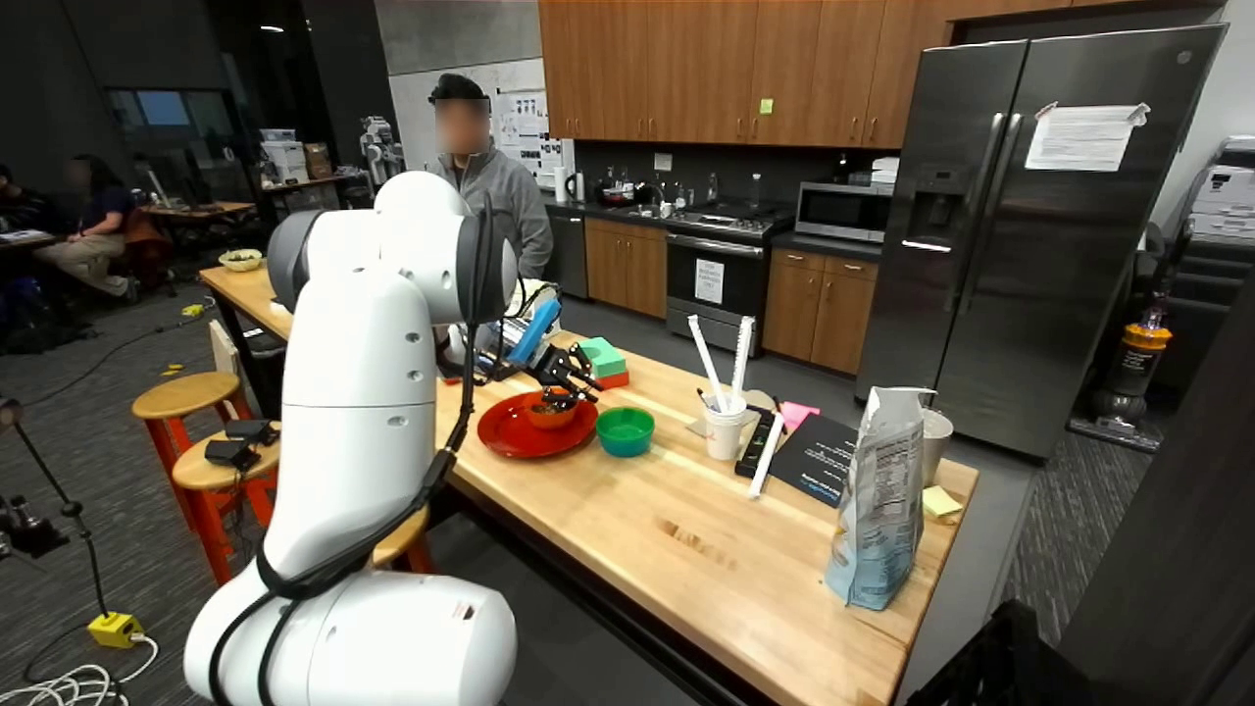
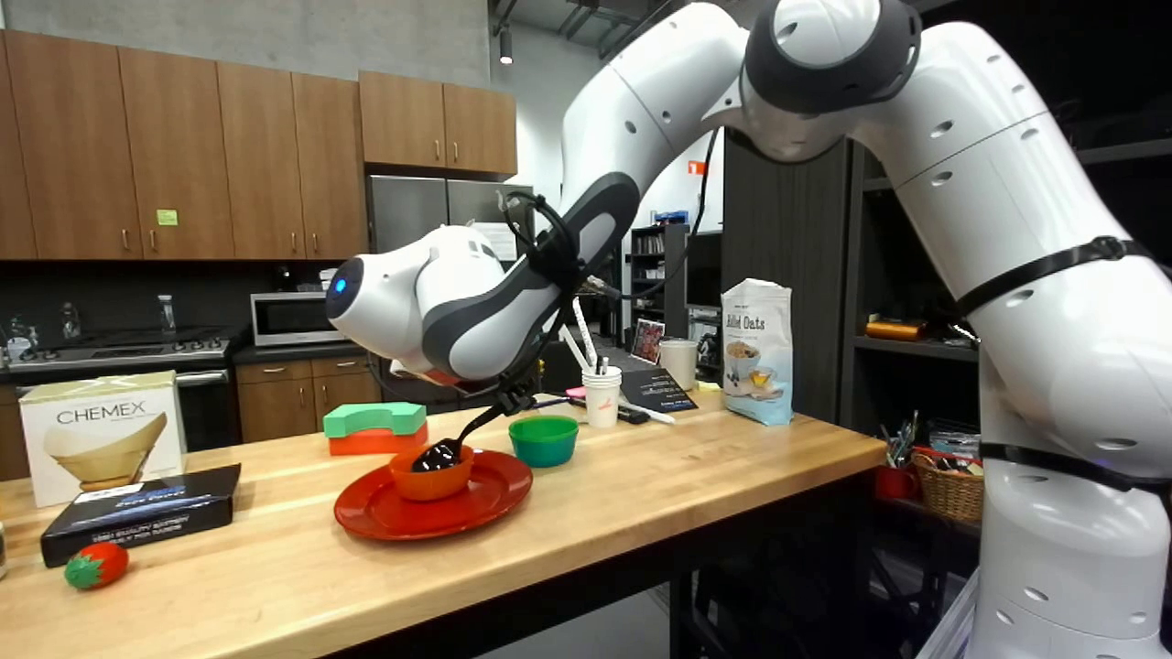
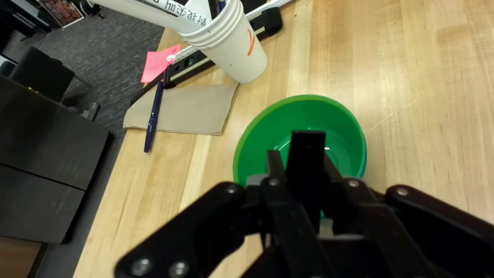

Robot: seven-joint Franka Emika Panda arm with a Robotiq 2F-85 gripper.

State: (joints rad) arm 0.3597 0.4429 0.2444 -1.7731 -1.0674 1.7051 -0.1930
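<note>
While the Chemex box (image 2: 105,439) stands upright at far left in an exterior view, the strawberry (image 2: 105,558) lies nearer that camera, just in front of the black box (image 2: 151,517). Next along the table (image 2: 641,467), toward its far edge, you have a green block (image 2: 374,418) stacked on a red block (image 2: 375,443). In front of these and slightly right, your plate (image 2: 501,490) lies flat. The orange bowl (image 2: 430,485) stands upright on it, with brownish bits (image 1: 547,412) inside, too small to identify. Your spoon (image 2: 439,456), black, has its head down in the orange bowl; the handle slants up and to the right. You cannot tell whether the head touches the bowl's wall. At the handle's upper end is your gripper (image 3: 302,164): fingers clenched on the handle, which shows between them in the wrist view. Just right of the plate, the green bowl (image 2: 544,442) stands upright; you cannot tell whether the two touch. Further right comes the cup (image 2: 602,403), upright, white sticks (image 2: 584,331) leaning out of it. At far right of the table, well apart from the gripper, the oat bag (image 2: 758,352) stands upright.
</note>
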